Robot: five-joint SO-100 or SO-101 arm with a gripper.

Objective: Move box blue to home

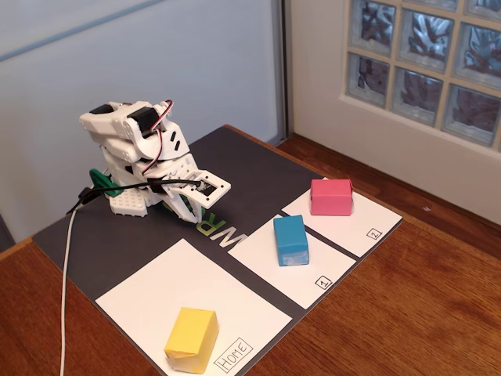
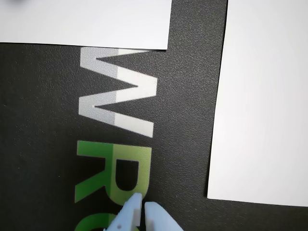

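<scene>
In the fixed view, the arm sits folded at the left, at about 10 o'clock on the dark mat (image 1: 94, 235), and its claw (image 1: 192, 205) points down over the printed letters. In the wrist view the two tips of the claw (image 2: 143, 211) stand almost touching, clenched on nothing, low above the mat.

Going to the right, the home (image 1: 188, 298) sheet lies at about 7 o'clock of the mat, and a yellow box (image 1: 190, 338) already stands on its near part, beside the label. Next comes the sheet marked 1 (image 1: 313, 274), which carries the box blue (image 1: 290, 240), upright and untouched. Farther right, a pink box (image 1: 331, 197) stands on the sheet marked 2 (image 1: 368, 223).

The box blue looks to be folded paper, so I judge it very light, hollow and easy to crush or to push away. A soft hold across its two long sides, near the middle, seems best.

From the claw, the box blue lies at about 4 o'clock, apart from it, with bare mat and paper between. It does not show in the wrist view.
</scene>
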